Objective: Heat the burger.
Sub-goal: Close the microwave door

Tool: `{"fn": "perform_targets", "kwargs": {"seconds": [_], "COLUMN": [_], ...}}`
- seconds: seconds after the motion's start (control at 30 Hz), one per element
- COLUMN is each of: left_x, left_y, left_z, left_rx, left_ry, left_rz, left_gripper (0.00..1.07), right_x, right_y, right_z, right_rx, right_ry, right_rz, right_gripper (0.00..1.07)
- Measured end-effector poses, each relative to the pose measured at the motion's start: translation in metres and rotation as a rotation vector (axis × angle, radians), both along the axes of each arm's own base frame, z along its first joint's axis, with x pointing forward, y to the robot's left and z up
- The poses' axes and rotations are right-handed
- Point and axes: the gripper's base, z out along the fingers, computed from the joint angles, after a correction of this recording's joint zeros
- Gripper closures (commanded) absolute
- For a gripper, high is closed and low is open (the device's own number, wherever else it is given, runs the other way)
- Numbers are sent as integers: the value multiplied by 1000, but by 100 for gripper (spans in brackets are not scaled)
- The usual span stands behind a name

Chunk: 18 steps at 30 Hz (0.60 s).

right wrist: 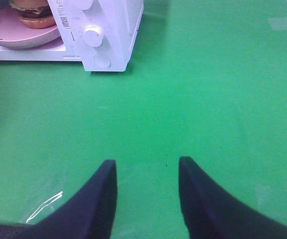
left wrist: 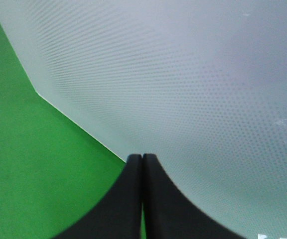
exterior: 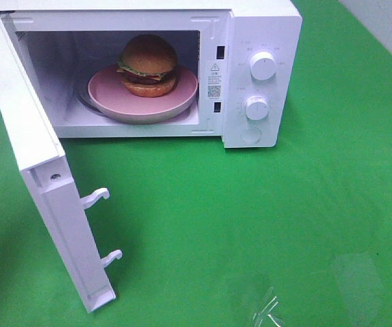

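- Just off the outer face of the door (left wrist: 193,74), the left gripper (left wrist: 142,158) has its jaws pressed together with nothing between them. I cannot tell whether its tips touch the panel.
- Over the green table (right wrist: 208,89), well apart from the microwave (exterior: 264,41), the right gripper (right wrist: 146,167) stands part open and holds nothing.
- The burger (exterior: 148,65) sits on the pink plate (exterior: 101,95) inside the cavity. Loading looks done, so shutting the door seems to be the step in hand.
- To do it well, I judge, push with the closed tips near the door's free edge, far from the hinge, and follow the arc of the swing.
- Press until both latch hooks (exterior: 95,197) seat, gently enough that the microwave does not slide.
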Motion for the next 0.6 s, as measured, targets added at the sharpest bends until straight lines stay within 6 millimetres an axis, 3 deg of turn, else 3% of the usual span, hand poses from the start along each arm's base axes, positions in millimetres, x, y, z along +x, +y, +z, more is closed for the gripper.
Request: {"fn": "perform_targets", "kwargs": {"seconds": [0.6], "left_x": [44], "left_y": [-20], "left_z": [-10], "left_rx": [61], "left_ry": [27], "left_rz": [-25], "left_gripper": [107], "right_x": [0], "right_y": [0], "right_z": [0], "right_rx": [0], "right_ry": [0], "right_rz": [0], "right_gripper": [66]}}
